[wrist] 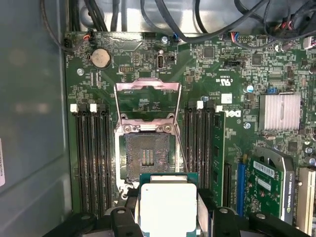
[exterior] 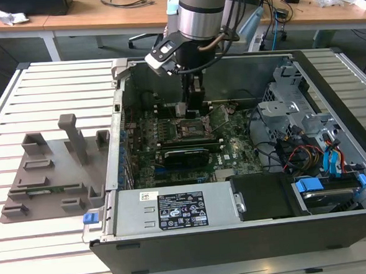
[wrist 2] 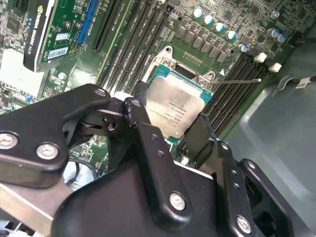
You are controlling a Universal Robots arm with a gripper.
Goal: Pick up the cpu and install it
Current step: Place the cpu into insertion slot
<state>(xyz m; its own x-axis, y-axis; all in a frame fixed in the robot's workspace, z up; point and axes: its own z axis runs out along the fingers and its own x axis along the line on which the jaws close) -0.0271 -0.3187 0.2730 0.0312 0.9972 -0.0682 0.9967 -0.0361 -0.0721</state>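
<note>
cpu (wrist: 168, 205): pale silver top, teal-green rim; gripper (wrist 2: 167, 114): matte black, silver screw heads; motherboard (wrist: 148, 59): dark green, fine pale traces; socket (wrist: 146, 158): grey-black, speckled contact grid; heatsink (wrist: 279, 111): silver, ribbed stripes; coin cell (wrist: 100, 58): plain silver; table (exterior: 44, 96): white, slatted; fixture (exterior: 54, 163), exterior view's left: flat grey; drive tabs (exterior: 310, 184), exterior view's lower right: bright blue

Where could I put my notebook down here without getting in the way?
The slatted table is bare around the grey fixture on the exterior view's left, and in a strip past the computer case on that view's right. Inside the case is crowded: the fingers hold the cpu near the open socket, and cables bunch beside the drive bays.
</note>
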